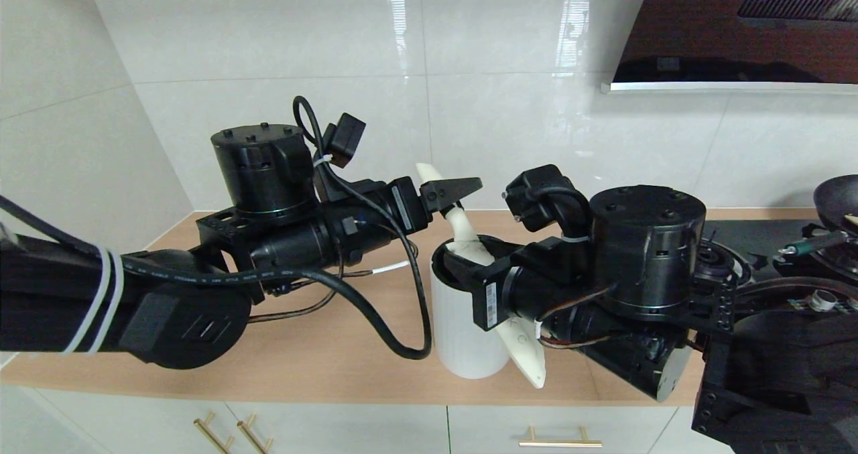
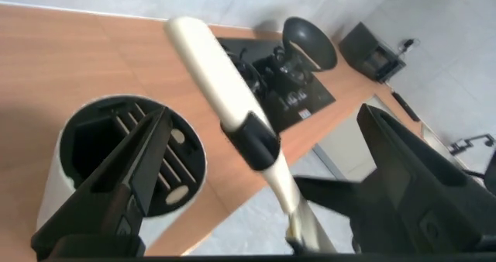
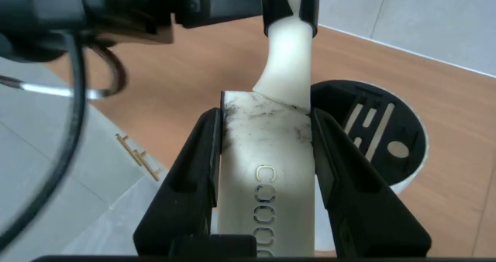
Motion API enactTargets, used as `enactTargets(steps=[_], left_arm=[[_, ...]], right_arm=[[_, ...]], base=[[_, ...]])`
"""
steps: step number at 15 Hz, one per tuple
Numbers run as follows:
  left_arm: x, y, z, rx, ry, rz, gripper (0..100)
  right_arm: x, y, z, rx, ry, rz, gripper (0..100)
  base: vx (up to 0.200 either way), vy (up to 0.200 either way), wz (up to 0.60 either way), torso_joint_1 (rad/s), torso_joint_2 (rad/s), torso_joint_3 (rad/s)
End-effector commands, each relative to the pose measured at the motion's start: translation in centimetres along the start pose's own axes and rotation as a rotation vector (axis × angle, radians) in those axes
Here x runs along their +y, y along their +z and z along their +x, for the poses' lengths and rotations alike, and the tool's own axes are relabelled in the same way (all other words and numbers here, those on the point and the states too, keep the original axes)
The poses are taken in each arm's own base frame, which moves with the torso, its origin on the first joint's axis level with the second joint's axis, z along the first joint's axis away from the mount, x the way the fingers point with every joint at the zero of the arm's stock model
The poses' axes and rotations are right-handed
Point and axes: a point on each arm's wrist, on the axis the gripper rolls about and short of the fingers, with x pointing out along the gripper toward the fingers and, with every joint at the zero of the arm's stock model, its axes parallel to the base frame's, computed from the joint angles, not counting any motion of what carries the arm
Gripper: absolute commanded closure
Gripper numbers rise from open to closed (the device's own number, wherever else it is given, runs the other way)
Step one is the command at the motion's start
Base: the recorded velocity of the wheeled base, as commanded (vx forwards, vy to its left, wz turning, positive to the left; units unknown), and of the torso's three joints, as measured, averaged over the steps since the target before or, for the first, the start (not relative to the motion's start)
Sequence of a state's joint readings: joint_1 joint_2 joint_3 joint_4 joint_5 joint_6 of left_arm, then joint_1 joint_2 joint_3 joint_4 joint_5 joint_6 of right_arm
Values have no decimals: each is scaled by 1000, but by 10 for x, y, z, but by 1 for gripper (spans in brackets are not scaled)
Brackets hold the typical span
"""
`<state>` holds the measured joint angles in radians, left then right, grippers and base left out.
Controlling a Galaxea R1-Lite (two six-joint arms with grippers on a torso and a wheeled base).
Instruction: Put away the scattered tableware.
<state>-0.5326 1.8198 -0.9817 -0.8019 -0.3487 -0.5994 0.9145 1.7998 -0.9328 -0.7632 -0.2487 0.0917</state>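
Observation:
A cream spatula (image 1: 462,229) hangs tilted over a white utensil holder (image 1: 462,340) on the wooden counter. My right gripper (image 1: 489,266) is shut on its blade (image 3: 267,146), with the fingers clamped on both edges. The blade tip drops in front of the holder's right side, outside it. The handle (image 2: 205,60) rises up and to the left. My left gripper (image 1: 462,189) is open, its fingers (image 2: 136,165) standing apart on either side of the handle at a dark band. The holder (image 2: 200,157) has a black slotted insert (image 3: 364,122) and sits directly below.
A stove with a black wok (image 1: 838,202) takes up the counter's right end, under a range hood (image 1: 737,31). Nothing lies on the counter (image 1: 322,353) behind my left arm. The tiled wall is close behind, and the counter's front edge is just before the holder.

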Motion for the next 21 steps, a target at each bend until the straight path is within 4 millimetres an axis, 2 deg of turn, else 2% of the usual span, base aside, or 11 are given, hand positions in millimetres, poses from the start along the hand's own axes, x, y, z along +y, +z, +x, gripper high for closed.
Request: enactTargets(steps=[1, 9, 19, 20, 21], left_arm=[[1, -3, 4, 5, 1, -4, 0], [0, 1, 4, -45, -2, 11, 0], [5, -5, 11, -48, 13, 11, 0], [5, -5, 11, -47, 10, 11, 100], [5, -6, 11, -42, 11, 9, 100]], right_arm=[[1, -1, 3, 2, 1, 1, 100], [2, -1, 8, -23, -19, 39, 100], [2, -1, 8, -21, -19, 45, 100], [2, -1, 8, -21, -19, 45, 100], [2, -1, 8, -20, -19, 43, 100]], base=[[0, 0, 0, 0, 0, 0], [0, 0, 0, 0, 0, 0], [0, 0, 0, 0, 0, 0], [0, 0, 0, 0, 0, 0], [0, 0, 0, 0, 0, 0]])
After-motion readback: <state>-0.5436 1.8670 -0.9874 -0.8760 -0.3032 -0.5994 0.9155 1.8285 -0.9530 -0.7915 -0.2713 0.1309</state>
